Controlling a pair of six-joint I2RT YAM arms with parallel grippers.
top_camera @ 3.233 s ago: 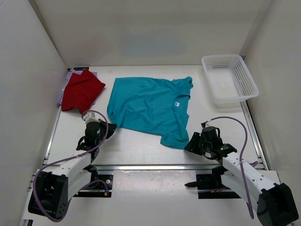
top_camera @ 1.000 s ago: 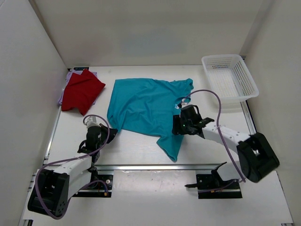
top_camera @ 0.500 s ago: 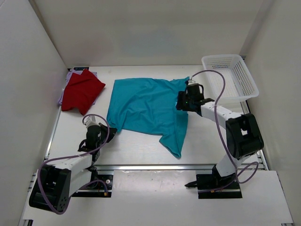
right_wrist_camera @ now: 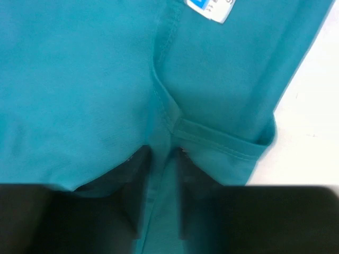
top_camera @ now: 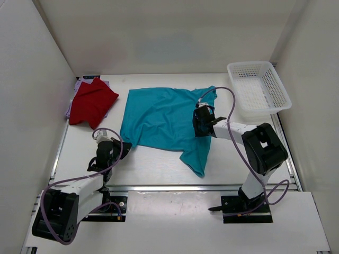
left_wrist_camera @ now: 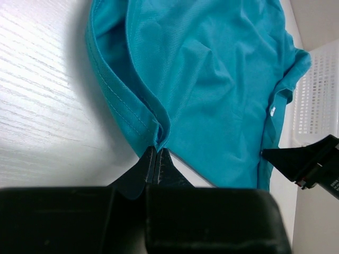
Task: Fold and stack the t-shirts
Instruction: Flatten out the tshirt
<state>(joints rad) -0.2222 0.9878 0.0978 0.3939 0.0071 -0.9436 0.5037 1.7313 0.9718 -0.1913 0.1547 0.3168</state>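
Teal shirt: spread unfolded in the middle of the desk; its near-right sleeve has been pulled askew since the right arm swung in.
Basket: far right corner, nothing in it.
Red shirt: folded at far left, stacked on the lavender shirt.
Right pincer: has moved from its base to the collar; jaws are narrowing astride a ridge of teal cloth, not yet clamped.
Left pincer: clamped on the teal hem at the near-left corner.
Meaning: both holds are nearly set, so straightening the shirt looks about to start.

Robotics lab, white panel walls (railed table)
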